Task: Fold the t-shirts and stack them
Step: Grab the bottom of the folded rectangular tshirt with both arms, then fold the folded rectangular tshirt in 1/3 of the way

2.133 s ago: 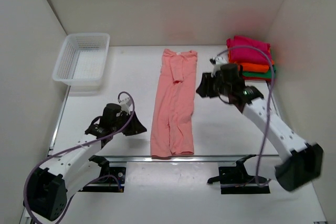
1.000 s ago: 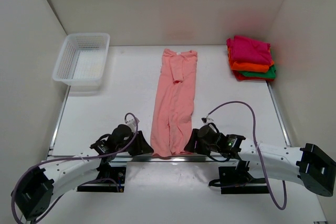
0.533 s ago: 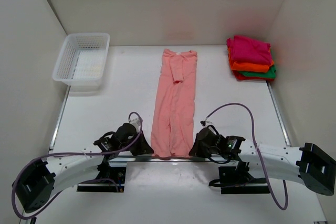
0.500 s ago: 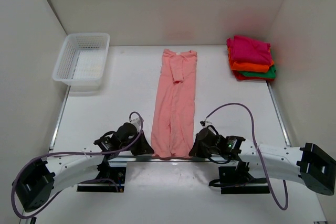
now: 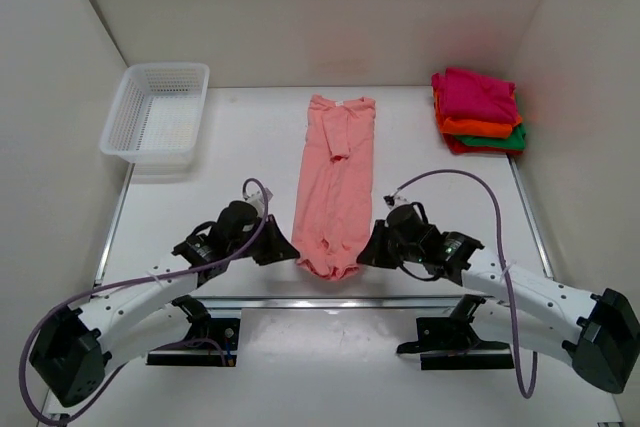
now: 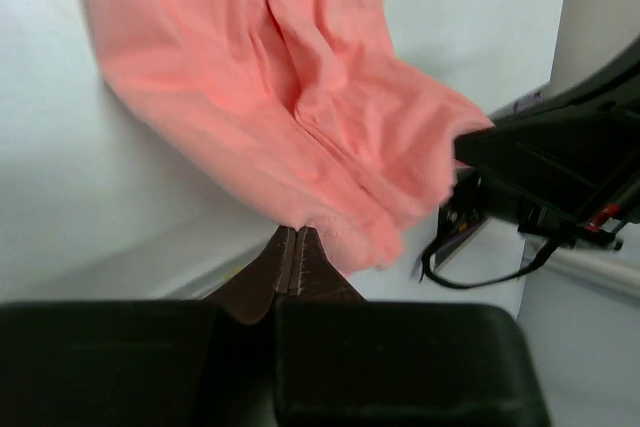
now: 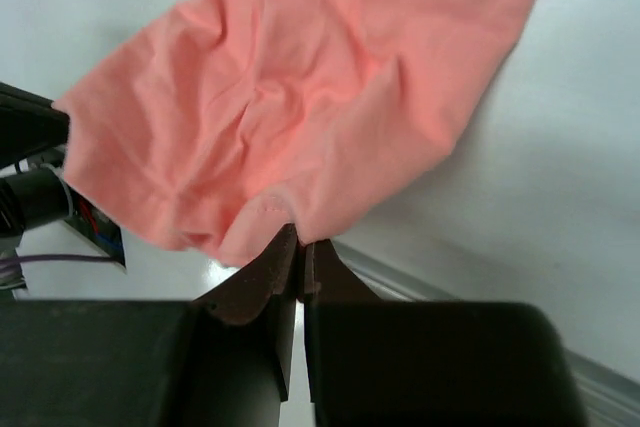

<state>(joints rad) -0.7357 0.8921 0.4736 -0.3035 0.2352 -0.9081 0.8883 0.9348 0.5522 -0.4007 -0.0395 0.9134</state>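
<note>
grips the pink shirt (image 5: 335,182) at its near hem from both sides: left gripper (image 5: 283,250) clamped on the left corner, right gripper (image 5: 366,250) clamped on the right corner, jaws of each pressed together with cloth between. holds that hem bunched and lifted off the table (image 5: 220,147), collar end lying flat toward the far side. shows a magenta shirt (image 5: 478,94) on an orange shirt (image 5: 487,128) on a green shirt (image 5: 505,141) at the far right, and a basket (image 5: 158,112) at the far left.

Left: basket (image 5: 150,155); centre: shirt (image 5: 335,177); right: stack (image 5: 478,112).
</note>
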